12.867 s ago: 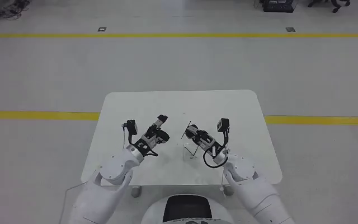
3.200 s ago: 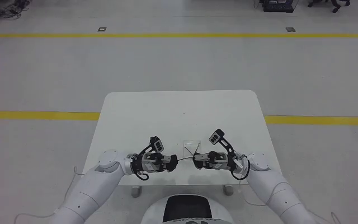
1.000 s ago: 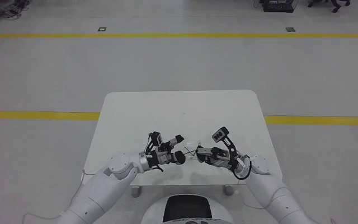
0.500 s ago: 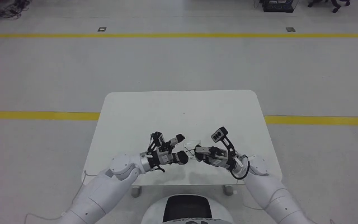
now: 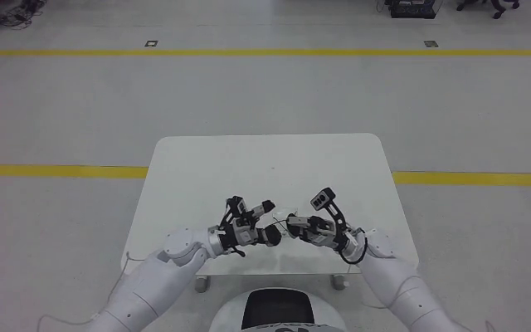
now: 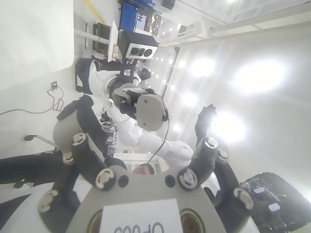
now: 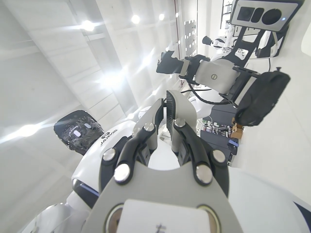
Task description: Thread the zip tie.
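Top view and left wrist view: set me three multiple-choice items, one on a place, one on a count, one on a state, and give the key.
1. Over which part of the white rounded-corner table do the left gripper and right gripper face each other?
A. its near half, mid-width
B. a far corner
C. beyond its edge

2. How many yellow floor stripes cross the top view?
A. one
B. two
C. four

3. How do the left gripper's black fingers stand?
A. pressed together
B. spread apart
C. clamped on a cup

Key:
1 A, both sit close to the robot's side.
2 B, one lies beyond the table and one passes under it.
3 B, a wide gap shows between them.
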You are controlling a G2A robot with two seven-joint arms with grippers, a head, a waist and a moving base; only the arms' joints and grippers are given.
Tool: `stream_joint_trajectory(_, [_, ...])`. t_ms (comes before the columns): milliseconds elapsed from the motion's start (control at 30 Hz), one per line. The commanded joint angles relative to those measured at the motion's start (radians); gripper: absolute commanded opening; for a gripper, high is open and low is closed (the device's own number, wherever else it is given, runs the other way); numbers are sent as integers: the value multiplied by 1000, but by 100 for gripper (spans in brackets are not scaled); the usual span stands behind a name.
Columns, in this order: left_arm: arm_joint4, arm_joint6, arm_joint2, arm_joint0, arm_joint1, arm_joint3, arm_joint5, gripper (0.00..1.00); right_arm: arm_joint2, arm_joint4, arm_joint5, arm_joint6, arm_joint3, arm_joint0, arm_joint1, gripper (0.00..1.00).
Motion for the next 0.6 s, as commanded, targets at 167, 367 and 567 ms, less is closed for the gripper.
stream_joint_trajectory(167, [8,-17,3,-1,0,-7,-8,100,-6,1,0,2,15,9,-9,0])
stream_joint_trajectory(367, [46,-26,10,-3,2,-14,-15,100,0,0,0,1,20,12,-17,0])
stream_joint_trajectory(567, [53,-18,13,-3,2,-16,-11,100,1,-7,0,6,25,13,-25,0])
